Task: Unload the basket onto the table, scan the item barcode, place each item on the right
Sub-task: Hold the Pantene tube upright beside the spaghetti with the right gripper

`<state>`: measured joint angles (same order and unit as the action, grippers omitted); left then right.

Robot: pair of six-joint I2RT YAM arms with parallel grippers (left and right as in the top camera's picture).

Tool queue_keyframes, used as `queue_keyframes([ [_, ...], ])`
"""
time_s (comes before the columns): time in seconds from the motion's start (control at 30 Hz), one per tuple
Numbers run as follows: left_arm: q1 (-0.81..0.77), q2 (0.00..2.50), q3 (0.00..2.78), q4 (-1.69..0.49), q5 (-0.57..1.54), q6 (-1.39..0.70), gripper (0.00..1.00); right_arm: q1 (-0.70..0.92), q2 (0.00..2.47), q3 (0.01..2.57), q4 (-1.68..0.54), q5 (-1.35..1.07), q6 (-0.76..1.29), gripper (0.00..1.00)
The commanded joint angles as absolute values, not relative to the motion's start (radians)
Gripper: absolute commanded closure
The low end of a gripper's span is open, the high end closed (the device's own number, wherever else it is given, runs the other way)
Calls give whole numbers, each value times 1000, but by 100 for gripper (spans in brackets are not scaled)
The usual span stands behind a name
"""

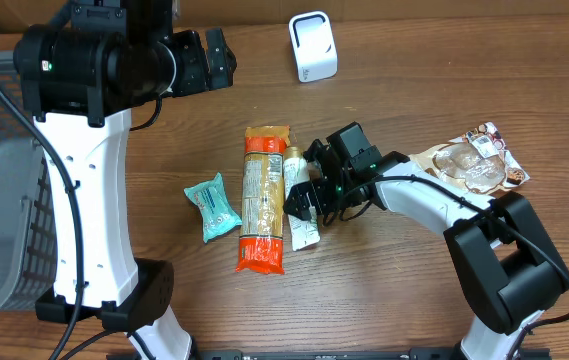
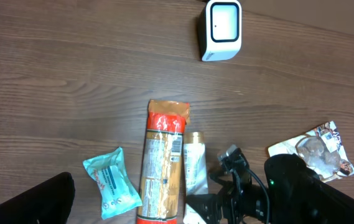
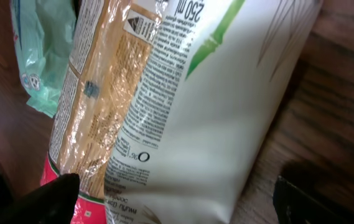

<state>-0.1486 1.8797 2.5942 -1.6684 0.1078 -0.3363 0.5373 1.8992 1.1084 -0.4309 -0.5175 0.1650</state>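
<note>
Grainy wooden table (image 1: 414, 100), glossy white tube (image 1: 304, 232) within released right hand (image 1: 307, 182); left hand (image 1: 214, 55) released.

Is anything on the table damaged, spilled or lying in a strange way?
Nothing stands out. The orange packet, white tube and teal pouch lie flat side by side, with no tear or spill visible. The white scanner stands upright. The right end effector is open over the tube.

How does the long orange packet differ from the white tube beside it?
The orange packet is longer and wider than the white tube. The packet is clear film with orange and red ends; the tube is opaque white with a green stem print. Both lie flat, side by side, on the table.
</note>
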Motion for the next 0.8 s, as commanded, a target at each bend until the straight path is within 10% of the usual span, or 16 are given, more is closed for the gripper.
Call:
queue_keyframes([
  [0.0, -151, 1890, 2600, -1665, 101, -321, 1, 537, 1934, 1129, -411, -492, 219, 2],
  [0.33, -151, 1890, 2600, -1665, 101, -321, 0, 538, 1990, 1157, -414, -453, 290, 14],
  [0.43, -151, 1890, 2600, -1665, 101, -321, 1, 538, 2000, 1165, -425, -449, 309, 28],
  [0.5, -151, 1890, 2600, -1665, 101, -321, 0, 538, 2000, 1166, -428, -446, 322, 58],
  [0.77, -151, 1890, 2600, -1665, 101, -321, 0, 533, 1998, 1170, -429, -562, 345, 73],
])
